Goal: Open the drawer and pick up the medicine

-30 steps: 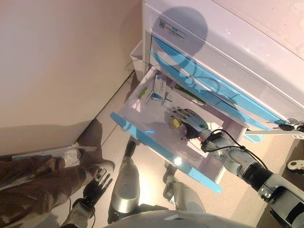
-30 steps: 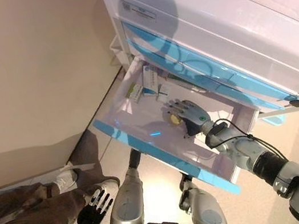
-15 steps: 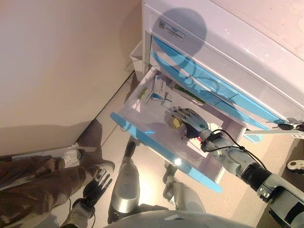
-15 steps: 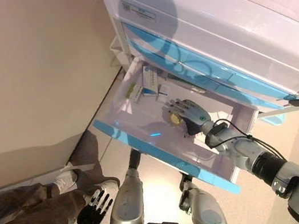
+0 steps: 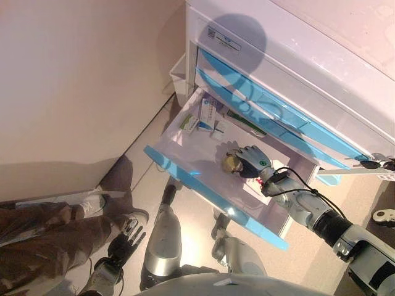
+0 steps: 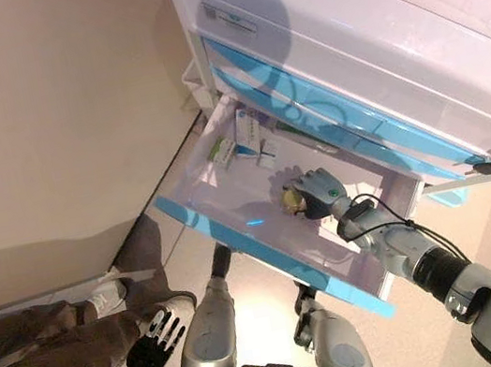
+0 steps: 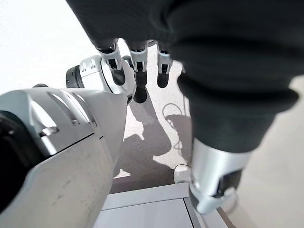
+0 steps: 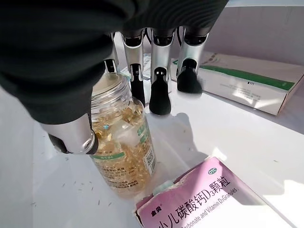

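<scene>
The drawer (image 5: 185, 179), white with a blue front, stands pulled out of the cabinet. A clear medicine bottle (image 8: 121, 142) of yellow capsules stands upright on its floor; it also shows in the left eye view (image 5: 231, 162). My right hand (image 5: 250, 161) is inside the drawer, over the bottle. Its fingers (image 8: 159, 92) curl down past the bottle's lid and its thumb (image 8: 71, 135) presses the bottle's side. My left hand (image 5: 126, 237) hangs low by my side, with its fingers (image 7: 137, 61) straight and empty.
A pink medicine box (image 8: 204, 199) lies beside the bottle and a white-and-green box (image 8: 242, 80) beyond the fingers. More boxes (image 5: 207, 117) lie at the drawer's back. The cabinet (image 5: 296, 68) has closed blue-fronted drawers above. A person's legs (image 5: 43, 237) are at the left, by the wall.
My right hand's fingers, spread flat over the bottle before, have curled down around it. The left hand has not moved.
</scene>
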Available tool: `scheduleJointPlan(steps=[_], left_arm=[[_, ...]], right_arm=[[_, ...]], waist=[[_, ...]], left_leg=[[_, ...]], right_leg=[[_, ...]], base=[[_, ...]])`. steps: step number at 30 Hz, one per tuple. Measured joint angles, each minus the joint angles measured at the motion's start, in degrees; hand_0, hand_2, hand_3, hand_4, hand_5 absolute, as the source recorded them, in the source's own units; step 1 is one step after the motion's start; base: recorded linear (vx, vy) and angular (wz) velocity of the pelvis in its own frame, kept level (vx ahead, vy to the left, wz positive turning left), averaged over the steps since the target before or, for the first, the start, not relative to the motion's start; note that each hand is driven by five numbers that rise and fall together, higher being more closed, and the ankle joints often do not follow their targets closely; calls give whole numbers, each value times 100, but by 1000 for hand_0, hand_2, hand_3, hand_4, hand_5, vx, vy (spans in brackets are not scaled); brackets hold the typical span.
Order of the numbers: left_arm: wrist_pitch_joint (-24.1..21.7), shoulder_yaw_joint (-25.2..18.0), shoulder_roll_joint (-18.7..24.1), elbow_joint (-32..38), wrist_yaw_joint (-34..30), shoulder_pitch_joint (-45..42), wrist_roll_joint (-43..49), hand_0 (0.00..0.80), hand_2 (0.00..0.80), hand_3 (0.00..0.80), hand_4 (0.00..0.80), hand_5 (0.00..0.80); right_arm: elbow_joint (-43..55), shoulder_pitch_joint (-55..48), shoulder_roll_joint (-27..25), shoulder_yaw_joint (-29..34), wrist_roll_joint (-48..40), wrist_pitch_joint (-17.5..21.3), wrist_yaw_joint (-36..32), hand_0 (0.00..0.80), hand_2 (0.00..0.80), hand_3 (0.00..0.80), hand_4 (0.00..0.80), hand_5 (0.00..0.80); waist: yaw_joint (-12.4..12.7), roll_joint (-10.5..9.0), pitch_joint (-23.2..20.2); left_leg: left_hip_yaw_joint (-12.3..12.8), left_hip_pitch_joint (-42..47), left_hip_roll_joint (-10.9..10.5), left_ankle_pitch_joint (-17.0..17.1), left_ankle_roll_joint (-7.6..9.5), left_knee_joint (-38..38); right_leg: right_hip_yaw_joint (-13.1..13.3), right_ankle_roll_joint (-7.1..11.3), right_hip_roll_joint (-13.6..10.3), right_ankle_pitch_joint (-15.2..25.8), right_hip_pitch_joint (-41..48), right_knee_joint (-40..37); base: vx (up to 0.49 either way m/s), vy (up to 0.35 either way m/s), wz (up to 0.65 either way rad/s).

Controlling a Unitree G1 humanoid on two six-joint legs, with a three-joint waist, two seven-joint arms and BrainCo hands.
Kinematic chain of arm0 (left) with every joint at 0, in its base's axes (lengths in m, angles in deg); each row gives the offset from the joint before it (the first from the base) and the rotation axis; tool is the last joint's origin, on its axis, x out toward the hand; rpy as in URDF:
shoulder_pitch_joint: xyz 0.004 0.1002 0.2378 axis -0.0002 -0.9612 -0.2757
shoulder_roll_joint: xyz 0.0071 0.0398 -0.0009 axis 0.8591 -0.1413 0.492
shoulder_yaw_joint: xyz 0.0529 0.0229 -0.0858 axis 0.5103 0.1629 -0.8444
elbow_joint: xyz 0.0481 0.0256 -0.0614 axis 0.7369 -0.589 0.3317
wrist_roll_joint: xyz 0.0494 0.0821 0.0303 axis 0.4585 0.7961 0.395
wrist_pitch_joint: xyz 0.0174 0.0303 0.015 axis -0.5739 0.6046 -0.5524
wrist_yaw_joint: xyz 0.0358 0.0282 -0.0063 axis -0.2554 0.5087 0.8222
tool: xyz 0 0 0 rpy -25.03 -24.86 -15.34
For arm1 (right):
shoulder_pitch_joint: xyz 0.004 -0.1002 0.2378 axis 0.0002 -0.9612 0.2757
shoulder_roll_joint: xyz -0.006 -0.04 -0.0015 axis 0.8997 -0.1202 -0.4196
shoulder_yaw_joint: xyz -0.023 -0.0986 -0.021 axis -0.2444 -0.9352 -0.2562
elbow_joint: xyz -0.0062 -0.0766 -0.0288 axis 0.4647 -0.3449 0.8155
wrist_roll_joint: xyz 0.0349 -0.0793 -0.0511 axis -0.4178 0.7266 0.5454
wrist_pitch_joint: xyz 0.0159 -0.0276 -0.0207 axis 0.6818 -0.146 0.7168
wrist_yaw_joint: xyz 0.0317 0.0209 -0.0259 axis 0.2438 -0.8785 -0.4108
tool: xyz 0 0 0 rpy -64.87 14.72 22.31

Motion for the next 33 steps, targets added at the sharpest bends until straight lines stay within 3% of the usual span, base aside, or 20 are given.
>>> scheduleJointPlan(steps=[16, 20, 25, 33], left_arm=[[2, 1, 0, 4, 5, 0, 9, 0, 0, 0, 0, 0], [-3, 1, -5, 57, 14, -1, 22, 0, 0, 0, 0, 0], [-11, -12, -61, 207, 127, -26, 54, 0, 0, 0, 0, 0], [-15, -53, -189, 287, 287, -46, 64, 0, 0, 0, 0, 0]], right_arm=[[34, 0, 0, 0, -3, -2, -3, 800, 800, 800, 800, 800], [747, -23, -83, 149, -42, 65, -93, 800, 800, 800, 800, 800], [2298, -71, -350, 719, -554, 413, -881, 800, 800, 800, 800, 800], [3911, -339, -634, 1525, -2467, 653, -2635, 800, 800, 800, 800, 800]], waist=[[-4, -10, -6], [-25, -23, -14], [-53, -68, -40], [-305, -321, -262]], left_leg=[[0, 47, 5, 0, 0, -5], [24, 68, 19, 1, -2, -11], [131, 239, 26, 7, 7, -99], [351, 466, 32, 17, 26, -221]], right_leg=[[3, 0, 5, 0, 42, -1], [27, -2, 16, 1, 42, 1], [178, -3, 9, 3, 99, 10], [422, 11, -10, 11, 134, 24]], base=[[0, 0, 0], [15, 3, -3], [29, 24, -10], [36, 37, -13]])
